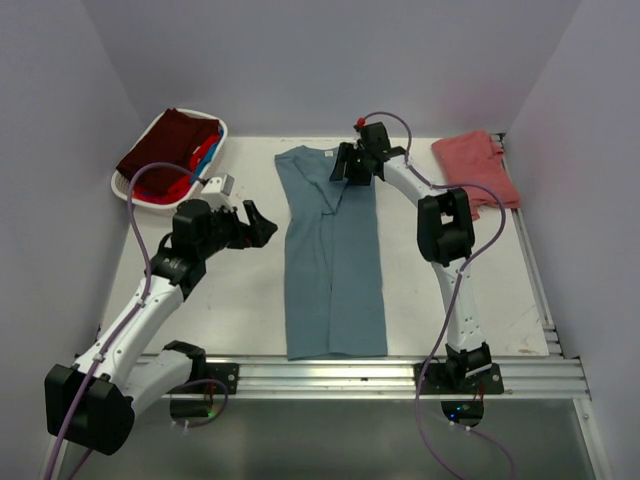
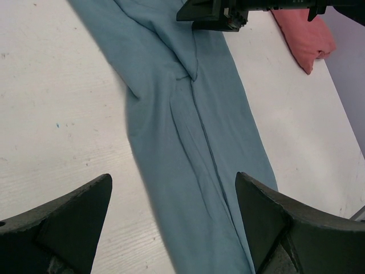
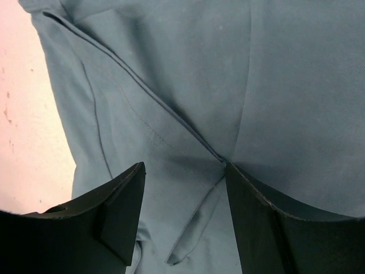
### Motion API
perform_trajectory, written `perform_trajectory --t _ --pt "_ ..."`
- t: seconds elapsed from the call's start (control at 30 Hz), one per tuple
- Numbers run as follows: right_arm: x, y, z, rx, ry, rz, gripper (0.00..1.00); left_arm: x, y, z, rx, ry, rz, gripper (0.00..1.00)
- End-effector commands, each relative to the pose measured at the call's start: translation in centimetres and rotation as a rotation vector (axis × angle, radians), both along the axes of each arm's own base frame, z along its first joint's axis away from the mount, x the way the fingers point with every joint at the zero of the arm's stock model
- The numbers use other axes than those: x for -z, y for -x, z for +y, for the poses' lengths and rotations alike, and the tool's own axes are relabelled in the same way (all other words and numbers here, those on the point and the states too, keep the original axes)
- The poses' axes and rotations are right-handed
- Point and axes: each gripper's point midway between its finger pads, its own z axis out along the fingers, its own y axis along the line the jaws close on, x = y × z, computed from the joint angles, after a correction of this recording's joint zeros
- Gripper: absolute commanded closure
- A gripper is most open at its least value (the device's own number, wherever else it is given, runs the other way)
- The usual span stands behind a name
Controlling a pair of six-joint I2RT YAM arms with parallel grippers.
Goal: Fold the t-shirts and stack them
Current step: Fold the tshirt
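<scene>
**Top external view.** The slate teal-blue t-shirt [image 1: 331, 262] lies at the middle of the surface [image 1: 235, 300], folded lengthwise into a narrow strip with its collar at the far end. The salmon-red t-shirt [image 1: 477, 166] lies bunched at the far right, well apart from the strip. The white basket [image 1: 222, 132] at the far left holds a dark maroon t-shirt [image 1: 168, 140], with bright blue cloth [image 1: 208, 153] showing at its edge. The left gripper [image 1: 258, 226] hovers left of the strip, off the cloth. The right gripper [image 1: 343, 168] stands over the strip's collar end.

**Left wrist view adds.** The jaws are spread wide with nothing between them. Beyond them, the strip's two turned-in edges meet along a centre line.

**Right wrist view adds.** The jaws are parted above a folded sleeve edge and grasp nothing. Whether they touch the cloth cannot be told.
</scene>
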Motion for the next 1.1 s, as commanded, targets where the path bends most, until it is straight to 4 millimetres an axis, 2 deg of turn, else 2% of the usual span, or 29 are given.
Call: perform_trajectory --t 0.0,0.13,0.33,0.47,0.53,0.57,0.67,0.7,0.9,1.0,1.03,1.07 --pt "-0.3 -0.7 -0.1 0.016 -0.005 -0.016 0.38 -0.5 0.2 0.4 -0.023 0.001 -0.017 0.08" --pt "0.3 -0.7 -0.4 0.025 0.000 -0.008 0.38 -0.6 0.4 0.7 -0.030 -0.004 -0.024 0.08" --pt "-0.5 -0.7 -0.9 0.027 0.004 -0.024 0.39 -0.6 0.5 0.7 -0.030 -0.005 -0.020 0.08" --pt "-1.0 -0.6 -0.7 0.015 -0.009 -0.038 0.44 -0.4 0.5 0.7 -0.034 -0.007 -0.015 0.08" --pt "-0.3 -0.5 -0.4 0.013 -0.029 -0.014 0.46 -0.2 0.4 0.7 -0.032 -0.007 -0.010 0.08" --pt "-0.2 -0.4 0.0 -0.001 -0.052 -0.006 0.51 -0.3 0.4 0.7 -0.032 -0.007 -0.012 0.08" --pt "0.8 -0.1 0.5 -0.010 -0.086 0.020 0.82 -0.2 0.4 0.8 -0.038 -0.014 -0.010 0.09" --pt "0.9 0.1 0.7 -0.020 -0.099 0.026 1.00 -0.3 0.5 0.9 -0.040 -0.016 -0.012 0.09" --pt "0.0 0.7 0.9 -0.028 -0.140 0.001 1.00 0.3 0.6 1.1 -0.045 -0.025 -0.001 0.09" --pt "-1.1 1.4 1.4 -0.059 -0.180 -0.019 1.00 0.5 0.7 1.1 -0.045 -0.025 0.004 0.09" --pt "-2.2 1.2 2.1 -0.079 -0.223 -0.058 1.00 0.5 0.7 1.1 -0.045 -0.025 0.004 0.09" --pt "-1.6 2.1 2.1 -0.087 -0.241 -0.044 1.00 0.6 0.8 1.1 -0.047 -0.025 0.004 0.09"
